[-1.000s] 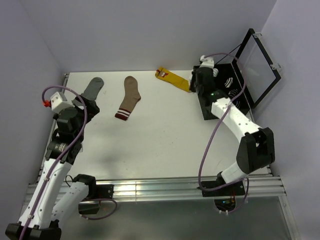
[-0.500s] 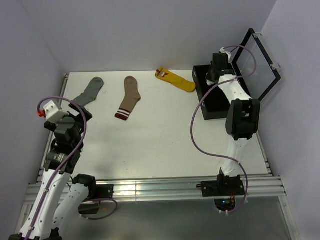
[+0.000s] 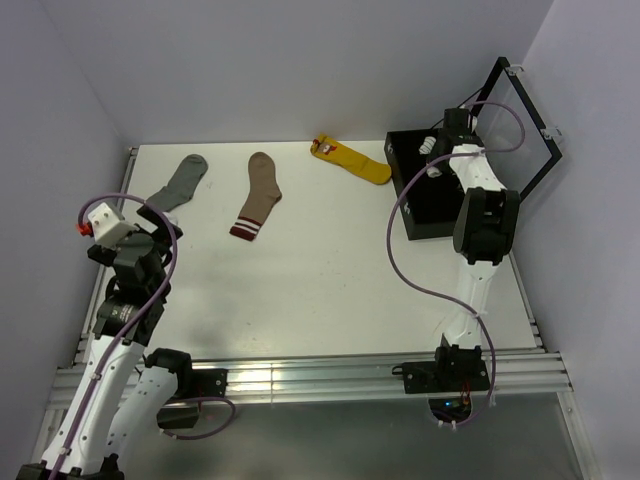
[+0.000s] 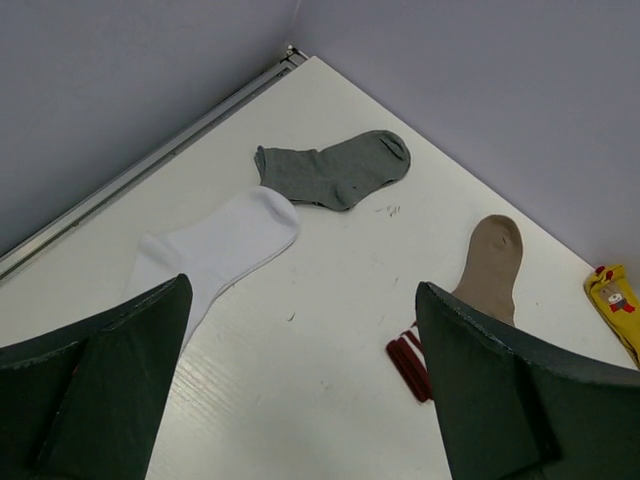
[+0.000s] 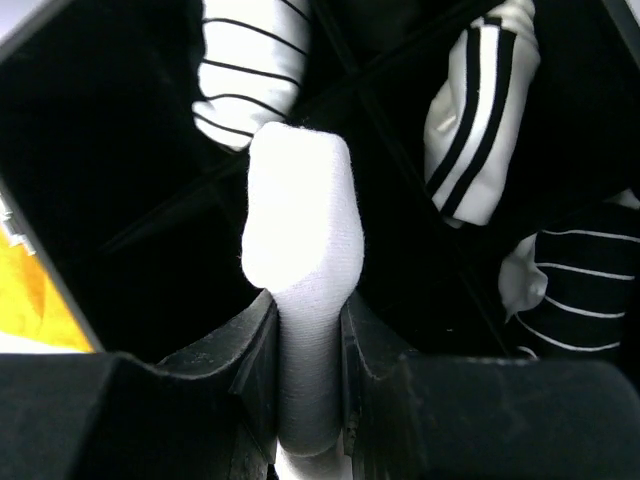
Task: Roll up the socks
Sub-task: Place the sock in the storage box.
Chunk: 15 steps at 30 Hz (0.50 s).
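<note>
Bright, even light; soft shadows.

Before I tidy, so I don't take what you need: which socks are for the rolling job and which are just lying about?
For the job: held white sock in the right gripper; loose white sock.
Also for the job: grey sock; brown sock; yellow sock.
</note>
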Tool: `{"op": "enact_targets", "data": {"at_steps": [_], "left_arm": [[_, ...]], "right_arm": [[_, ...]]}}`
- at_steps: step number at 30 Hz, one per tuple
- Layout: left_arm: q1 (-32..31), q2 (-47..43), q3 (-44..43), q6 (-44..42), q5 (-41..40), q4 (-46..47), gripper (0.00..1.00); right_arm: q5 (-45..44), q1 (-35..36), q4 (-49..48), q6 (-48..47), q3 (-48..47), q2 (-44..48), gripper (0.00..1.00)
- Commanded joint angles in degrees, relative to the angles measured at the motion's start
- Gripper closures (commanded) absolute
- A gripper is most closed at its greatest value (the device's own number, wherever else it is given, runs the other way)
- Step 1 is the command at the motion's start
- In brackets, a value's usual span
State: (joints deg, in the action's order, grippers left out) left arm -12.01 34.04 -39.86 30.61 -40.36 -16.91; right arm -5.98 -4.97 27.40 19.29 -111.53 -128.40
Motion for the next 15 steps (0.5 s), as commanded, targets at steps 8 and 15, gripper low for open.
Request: {"op": "enact_targets", "data": {"at_steps": [8, 15], "left_arm": [[0.3, 1.0, 0.0, -1.6, -0.9, 2.4, 0.02], [0.3, 1.4, 0.0, -1.6, -1.5, 2.2, 0.02]], "right_arm": [[2.9, -1.8, 1.8, 1.9, -7.9, -6.1, 1.0], [3.3, -2.7, -1.5, 3.9, -8.1, -7.8, 1.0]]}}
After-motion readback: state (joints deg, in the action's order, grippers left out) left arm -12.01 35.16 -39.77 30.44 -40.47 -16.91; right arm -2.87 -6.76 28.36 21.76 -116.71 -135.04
